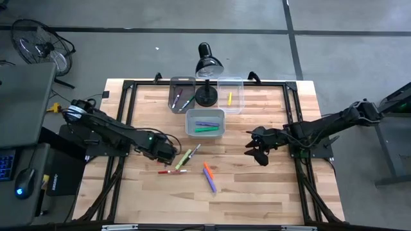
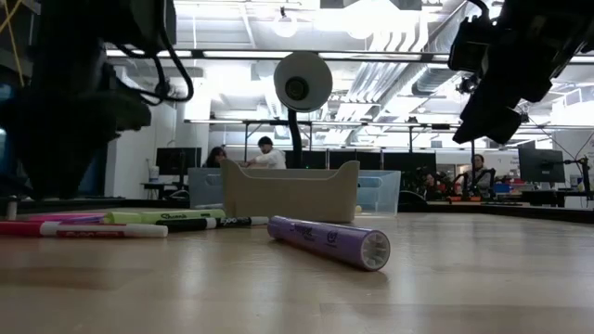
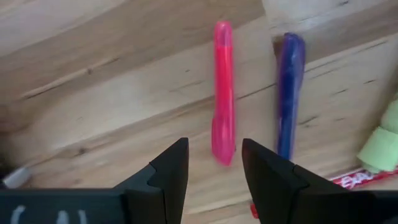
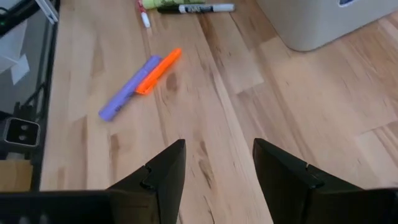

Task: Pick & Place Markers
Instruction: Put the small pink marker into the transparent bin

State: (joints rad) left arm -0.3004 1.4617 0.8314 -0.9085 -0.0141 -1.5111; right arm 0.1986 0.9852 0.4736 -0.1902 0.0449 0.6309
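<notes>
My left gripper [image 1: 168, 153] [image 3: 214, 168] is open, low over the table's left middle. A pink marker [image 3: 222, 93] lies on the wood, its near end in line with the gap between the fingers. Beside it lie a blue-purple marker [image 3: 289, 93], a yellow-green marker [image 1: 184, 158] and a red-and-white marker [image 1: 172, 171]. An orange marker [image 4: 158, 70] and a purple marker [image 4: 127, 90] lie side by side near the table's middle. My right gripper [image 1: 257, 151] [image 4: 217, 180] is open and empty above the table, right of centre.
A grey bin [image 1: 182, 94], a clear bin [image 1: 230, 95] and a middle bin [image 1: 205, 122] with purple and green markers stand at the back. A black desk lamp [image 1: 207, 64] stands between them. A black-and-white marker [image 1: 194, 150] lies by the yellow-green one. People sit in the room beyond.
</notes>
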